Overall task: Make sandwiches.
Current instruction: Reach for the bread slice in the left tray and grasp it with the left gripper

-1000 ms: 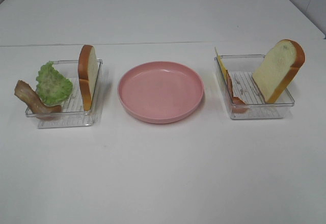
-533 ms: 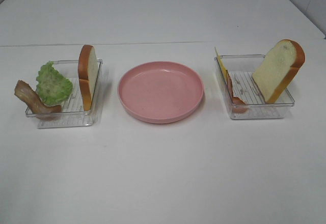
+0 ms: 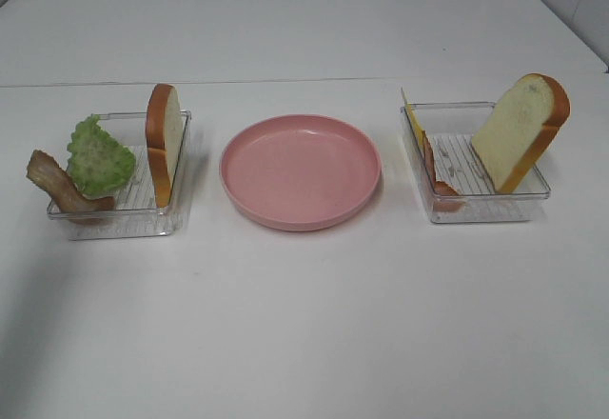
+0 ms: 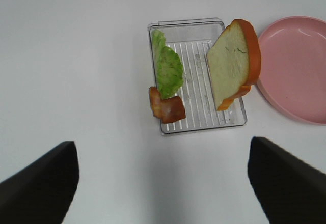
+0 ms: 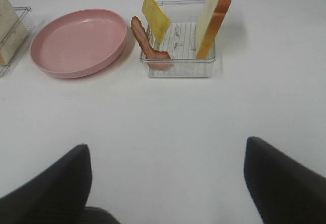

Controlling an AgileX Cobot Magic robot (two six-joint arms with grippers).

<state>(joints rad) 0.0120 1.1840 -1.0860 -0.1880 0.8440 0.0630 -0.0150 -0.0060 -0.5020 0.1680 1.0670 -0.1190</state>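
Left gripper (image 4: 160,175) is hanging over the white table (image 3: 304,343), well off to the left of the pink plate (image 3: 285,221), jaws spread wide and gripping nothing. Left tray (image 3: 119,227), clear plastic, is sitting just left of the plate. In it the left bacon strip (image 3: 59,186) is sticking out over the wall farthest from the plate. The lettuce (image 3: 99,159) is standing next to it, and the left bread slice (image 3: 164,152) is standing on edge against the wall nearest the plate. The plate itself is holding nothing, so no sandwich is stacked yet. Right tray (image 3: 485,211) is sitting just right of the plate. The cheese slice (image 3: 415,126) seems to be leaning on the plate-side wall, hard to tell edge-on, and the right bacon strip (image 3: 436,176) is leaning beside it. The right bread slice (image 3: 521,131) is tilting against the far wall. Right gripper (image 5: 165,178) is hovering over bare table, well apart from the plate, jaws also spread wide with nothing between them.
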